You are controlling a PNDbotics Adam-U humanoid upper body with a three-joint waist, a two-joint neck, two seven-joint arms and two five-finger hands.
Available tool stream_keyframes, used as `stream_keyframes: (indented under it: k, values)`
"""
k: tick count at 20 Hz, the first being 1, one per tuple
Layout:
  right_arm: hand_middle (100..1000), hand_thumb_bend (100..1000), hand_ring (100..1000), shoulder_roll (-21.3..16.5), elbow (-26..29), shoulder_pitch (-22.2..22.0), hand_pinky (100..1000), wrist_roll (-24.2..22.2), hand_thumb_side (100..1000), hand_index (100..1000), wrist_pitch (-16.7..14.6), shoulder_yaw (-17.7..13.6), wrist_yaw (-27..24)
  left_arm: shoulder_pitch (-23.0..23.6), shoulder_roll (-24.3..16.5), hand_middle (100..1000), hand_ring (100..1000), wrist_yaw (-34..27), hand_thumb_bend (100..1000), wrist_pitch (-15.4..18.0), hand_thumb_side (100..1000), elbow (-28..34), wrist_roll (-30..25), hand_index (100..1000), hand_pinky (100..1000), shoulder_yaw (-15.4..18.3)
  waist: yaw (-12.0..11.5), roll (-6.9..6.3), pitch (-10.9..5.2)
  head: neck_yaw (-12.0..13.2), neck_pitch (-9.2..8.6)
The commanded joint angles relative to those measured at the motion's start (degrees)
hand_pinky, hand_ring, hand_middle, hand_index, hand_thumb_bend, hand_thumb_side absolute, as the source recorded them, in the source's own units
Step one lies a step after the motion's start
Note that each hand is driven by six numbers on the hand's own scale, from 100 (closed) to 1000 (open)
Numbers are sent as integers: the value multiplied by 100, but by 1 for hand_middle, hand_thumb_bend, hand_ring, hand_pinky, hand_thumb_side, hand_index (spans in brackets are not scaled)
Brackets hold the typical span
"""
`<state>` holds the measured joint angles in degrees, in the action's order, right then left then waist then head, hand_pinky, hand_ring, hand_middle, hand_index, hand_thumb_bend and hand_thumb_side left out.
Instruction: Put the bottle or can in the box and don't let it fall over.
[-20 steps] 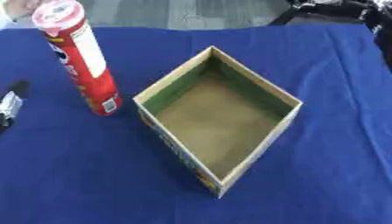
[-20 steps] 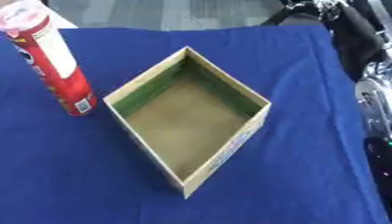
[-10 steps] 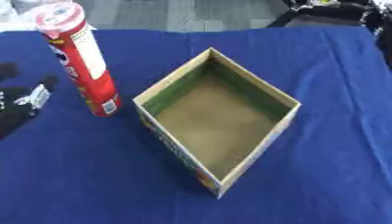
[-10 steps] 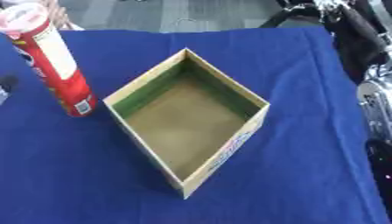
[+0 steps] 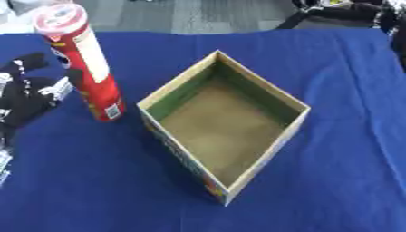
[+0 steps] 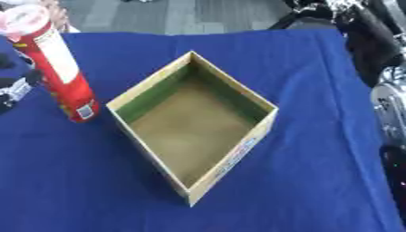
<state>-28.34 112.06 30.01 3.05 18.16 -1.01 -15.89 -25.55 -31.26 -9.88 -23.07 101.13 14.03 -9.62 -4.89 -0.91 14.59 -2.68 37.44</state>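
A tall red cylindrical can (image 5: 83,63) with a pale lid stands upright on the blue-clothed desk (image 5: 341,72), just right of the black left hand (image 5: 28,93) with relaxed fingers, beside an empty open cardboard box (image 5: 226,131).

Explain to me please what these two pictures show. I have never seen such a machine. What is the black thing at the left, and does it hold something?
Both pictures come from one stereo camera in a humanoid robot's head, looking down at its work; they are its left and right eye views, so they look nearly the same. A blue cloth covers the table. On it stands a tall red can with a pale lid, upright. Beside it, to the right, sits an open cardboard box, turned cornerwise and with nothing inside. The black thing at the left edge is the robot's left hand, close to the can; whether it touches the can I cannot tell, and it holds nothing. The dark and silver parts at the right edge of the right eye view may be its right arm; the right hand shows at the upper right.
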Motion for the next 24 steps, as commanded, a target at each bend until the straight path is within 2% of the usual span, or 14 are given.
stream_keyframes:
  k: [1, 9, 24]
  values:
    - [884, 100, 849, -59, 44, 87, 961, -14, 523, 908, -11, -28, -21, -152, -143, 816, 746, 89, 612, 53, 383, -39, -85, 890, 906, 32, 13, -7, -124, 38, -94]
    - [879, 100, 843, -46, 52, 90, 961, -24, 523, 905, -13, -24, -21, -322, -55, 826, 760, 463, 692, 57, 424, -288, -8, 904, 929, 54, 32, -2, -112, 61, -124]
    - [865, 100, 830, -18, 54, 104, 959, -71, 523, 897, -9, -11, -34, -645, 212, 833, 761, 589, 715, -25, 491, -781, 464, 910, 931, 56, 56, 14, -78, 107, -169]
